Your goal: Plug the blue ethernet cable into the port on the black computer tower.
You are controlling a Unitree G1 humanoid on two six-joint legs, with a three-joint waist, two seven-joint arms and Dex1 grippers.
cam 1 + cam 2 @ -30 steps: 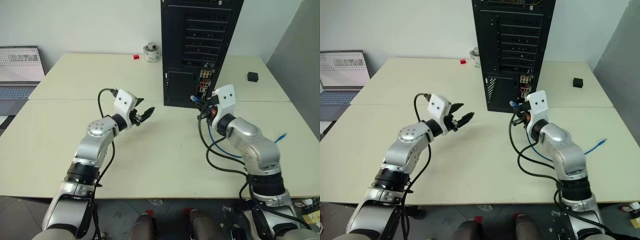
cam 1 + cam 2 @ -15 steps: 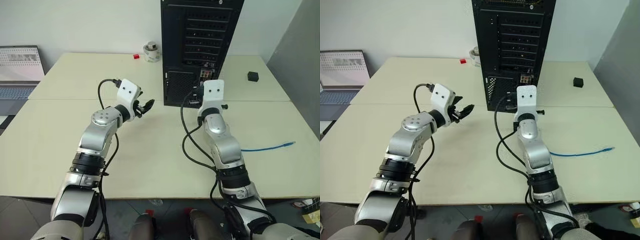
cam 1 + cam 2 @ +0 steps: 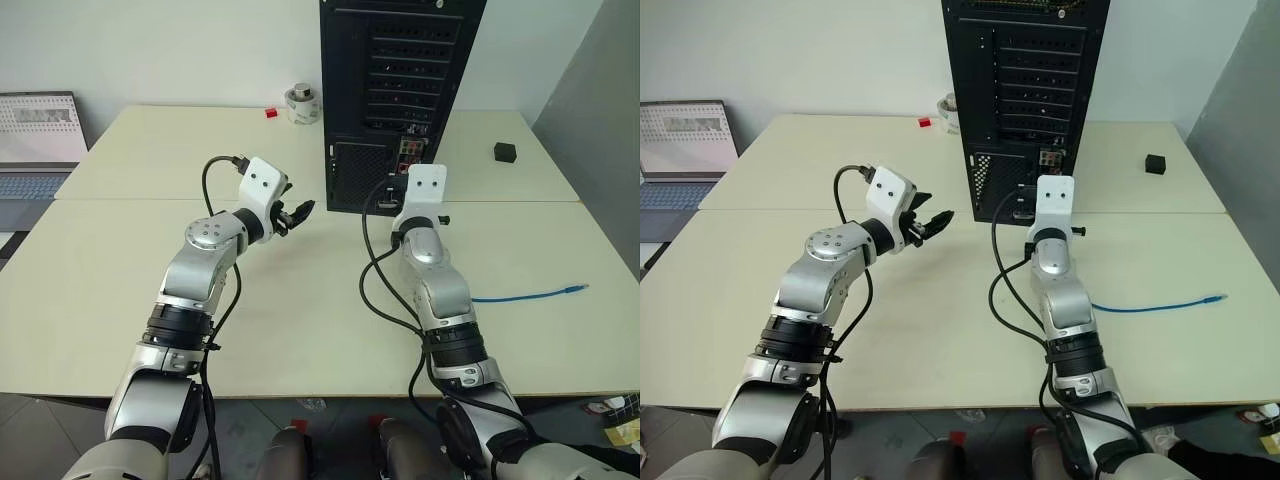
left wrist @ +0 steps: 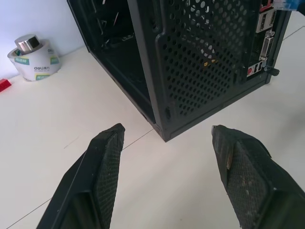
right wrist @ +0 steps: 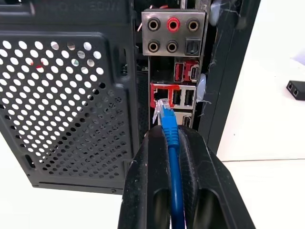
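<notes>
The black computer tower (image 3: pixel 395 90) stands at the table's far middle, its rear facing me. My right gripper (image 5: pixel 169 136) is shut on the blue ethernet cable (image 5: pixel 171 143). The cable's clear plug (image 5: pixel 161 110) sticks out past the fingertips, right in front of the red-framed ports (image 5: pixel 164 93) on the tower's connector panel. I cannot tell whether the plug touches them. The rest of the cable (image 3: pixel 525 295) trails across the table to the right. My left gripper (image 3: pixel 297 212) hangs open and empty, left of the tower's lower corner (image 4: pixel 164 136).
A roll of tape (image 3: pixel 303 104) and a small red piece (image 3: pixel 271 113) lie left of the tower. To its right sits a small black cube (image 3: pixel 505 152). A laptop (image 3: pixel 40 140) stands at the far left. Thick black arm cables (image 3: pixel 380 290) loop beside my right arm.
My right arm's elbow swung in and the gripper turned straight at the tower's connector panel, moving closer with the plug. The trailing cable straightened out on the table. The left gripper barely moved.
</notes>
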